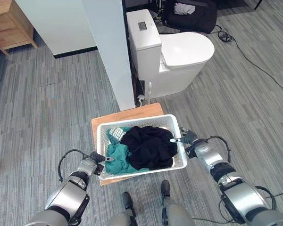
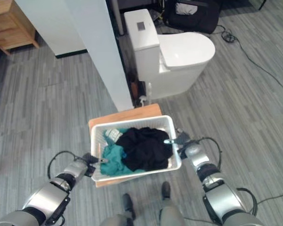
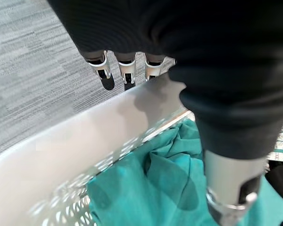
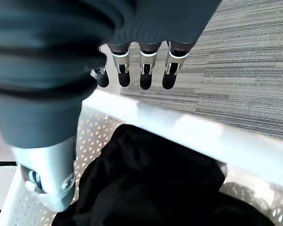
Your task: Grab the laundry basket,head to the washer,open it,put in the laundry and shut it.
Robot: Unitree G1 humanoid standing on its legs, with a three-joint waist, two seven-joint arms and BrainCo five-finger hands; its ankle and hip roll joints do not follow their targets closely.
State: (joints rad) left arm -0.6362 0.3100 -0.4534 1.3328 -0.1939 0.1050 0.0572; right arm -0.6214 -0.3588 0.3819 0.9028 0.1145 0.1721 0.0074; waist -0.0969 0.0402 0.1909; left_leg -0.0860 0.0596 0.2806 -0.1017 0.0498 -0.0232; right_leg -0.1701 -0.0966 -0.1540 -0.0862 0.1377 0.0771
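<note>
Left hand [image 1: 98, 157] open around the left rim of the laundry basket [image 1: 137, 121], thumb hooked over inside above the teal cloth, fingers [image 3: 126, 71] down the outside wall. Basket white, perforated, resting on a small wooden table [image 1: 146, 111] on the grey carpet floor [image 1: 47, 113], directly ahead and between both arms. Inside, teal garment [image 1: 117, 157] on the left half, a patterned light piece [image 1: 115, 133] tucked at the far left corner, black clothing [image 1: 149, 147] heaped across the middle and right. Right hand [image 1: 187, 138] open around the right rim likewise, thumb reaching in over the black heap, fingers [image 4: 145, 69] curled down outside the wall. Beyond the basket, a pale partition wall [image 1: 111, 47] rising just behind the table, white toilet [image 1: 172, 54] with lid down immediately to its right. Farther off, a wooden cabinet [image 1: 9, 23] at the far left corner, a dark chair [image 1: 188, 14] behind the toilet, a black cable [image 1: 254, 66] trailing over the floor at the right.
</note>
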